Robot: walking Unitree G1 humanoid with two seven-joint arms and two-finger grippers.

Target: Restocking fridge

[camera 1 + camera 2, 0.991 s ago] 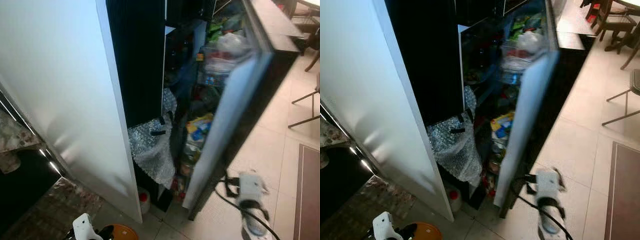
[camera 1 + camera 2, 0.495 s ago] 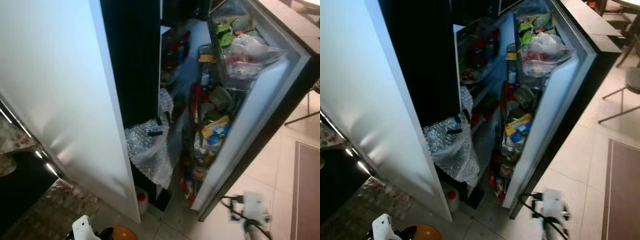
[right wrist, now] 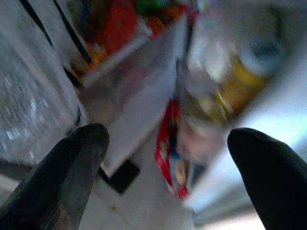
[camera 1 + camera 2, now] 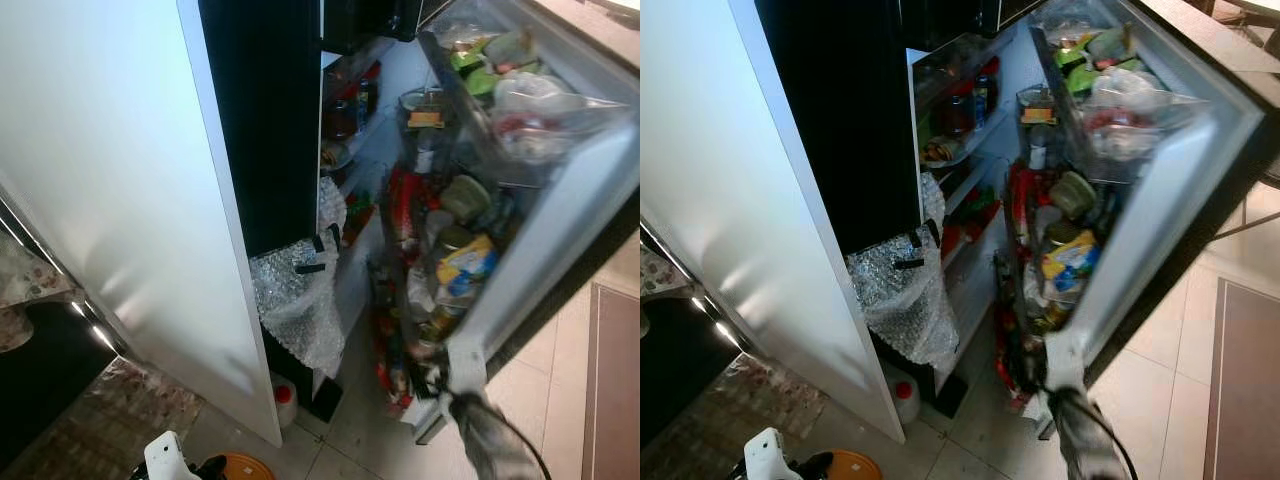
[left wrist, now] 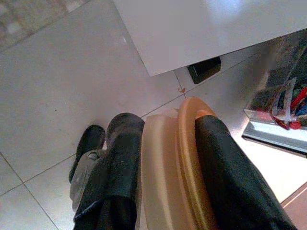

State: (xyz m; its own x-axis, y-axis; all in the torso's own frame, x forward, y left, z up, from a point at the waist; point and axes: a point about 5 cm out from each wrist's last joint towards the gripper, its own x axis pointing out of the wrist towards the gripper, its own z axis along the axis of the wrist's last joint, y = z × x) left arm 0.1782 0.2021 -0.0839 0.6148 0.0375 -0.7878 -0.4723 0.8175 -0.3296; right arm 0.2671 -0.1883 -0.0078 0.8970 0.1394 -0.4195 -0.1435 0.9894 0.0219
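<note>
The fridge door [image 4: 565, 215] stands wide open on the right, its racks crammed with jars, packets and bags [image 4: 455, 255]. Inside, lit shelves [image 4: 350, 105] hold bottles and food. My right arm [image 4: 485, 440] reaches up to the door's lower corner. In the right wrist view my right gripper [image 3: 170, 143] is open, its fingers wide apart with nothing between them and the blurred door racks beyond. Low at the bottom left, my left gripper [image 5: 168, 129] is shut on a pale tub with an orange lid [image 5: 184, 158], which also shows as an orange edge [image 4: 245, 467].
A bubble-wrap bag [image 4: 300, 310] hangs out of the fridge's lower part. A red-capped bottle [image 4: 285, 398] stands on the tiled floor under it. A tall white panel [image 4: 110, 200] rises on the left beside a dark counter [image 4: 40, 370]. A brown rug [image 4: 615, 380] lies at right.
The fridge door has swung much further open, showing its racks. My right arm has moved from out over the floor in to the door's lower corner. The left arm is unchanged.
</note>
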